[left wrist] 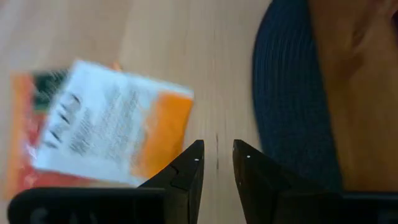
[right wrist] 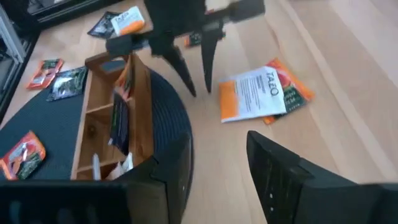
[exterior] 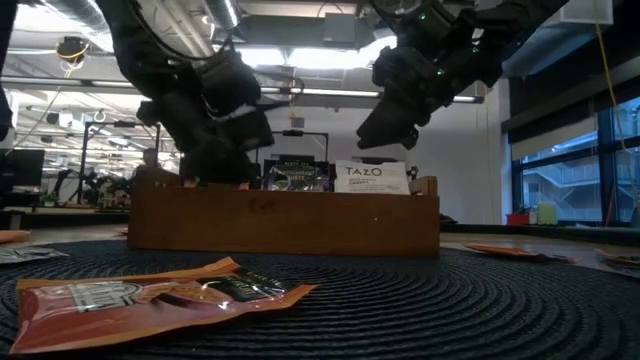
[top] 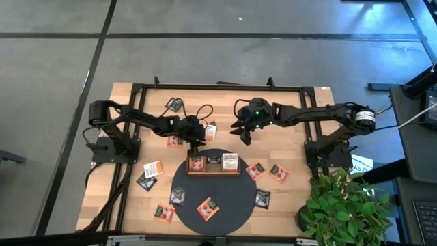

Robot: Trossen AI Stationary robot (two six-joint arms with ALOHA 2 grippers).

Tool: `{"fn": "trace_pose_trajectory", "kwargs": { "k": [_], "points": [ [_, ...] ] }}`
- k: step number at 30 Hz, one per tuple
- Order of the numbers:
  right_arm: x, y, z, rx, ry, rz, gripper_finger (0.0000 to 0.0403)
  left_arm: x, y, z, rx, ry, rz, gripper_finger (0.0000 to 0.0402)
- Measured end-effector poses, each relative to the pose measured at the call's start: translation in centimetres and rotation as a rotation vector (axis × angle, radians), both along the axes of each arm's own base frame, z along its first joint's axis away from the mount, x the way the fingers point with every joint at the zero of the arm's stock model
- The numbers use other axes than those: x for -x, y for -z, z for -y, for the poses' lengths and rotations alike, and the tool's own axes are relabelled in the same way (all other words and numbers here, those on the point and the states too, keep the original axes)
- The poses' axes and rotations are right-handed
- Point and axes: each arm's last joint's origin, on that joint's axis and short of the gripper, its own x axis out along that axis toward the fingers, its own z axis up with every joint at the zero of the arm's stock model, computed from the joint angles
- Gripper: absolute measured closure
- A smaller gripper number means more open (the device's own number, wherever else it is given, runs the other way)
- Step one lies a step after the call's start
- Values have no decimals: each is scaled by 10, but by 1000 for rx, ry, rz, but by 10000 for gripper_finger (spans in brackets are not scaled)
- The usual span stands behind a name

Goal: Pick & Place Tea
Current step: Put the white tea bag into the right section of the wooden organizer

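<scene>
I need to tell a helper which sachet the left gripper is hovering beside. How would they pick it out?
Start at the wooden tray on the round mat. Behind its middle, on bare table, lies a white sachet with an orange edge, beside the left gripper. It overlaps an orange-red sachet.

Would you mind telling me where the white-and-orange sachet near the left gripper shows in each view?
High: white-and-orange sachet, on wood behind the tray.
Low: hidden.
Left wrist, ahead of the fingers.
Right wrist, beside the left gripper.
Shared landmark: the mat.
</scene>
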Motion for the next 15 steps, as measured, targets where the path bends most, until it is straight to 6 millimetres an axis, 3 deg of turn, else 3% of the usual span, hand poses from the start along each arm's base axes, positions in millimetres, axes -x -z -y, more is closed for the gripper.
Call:
{"fn": "trace_pose_trajectory", "kwargs": {
  "k": [6, 15],
  "points": [
    [-12, 24, 6, -45, 104, -41, 244, -9, 10, -8, 0, -1, -26, 318],
    [-16, 63, 26, -162, 237, -147, 244, -19, 5, -21, -99, -14, -12, 321]
  ]
}}
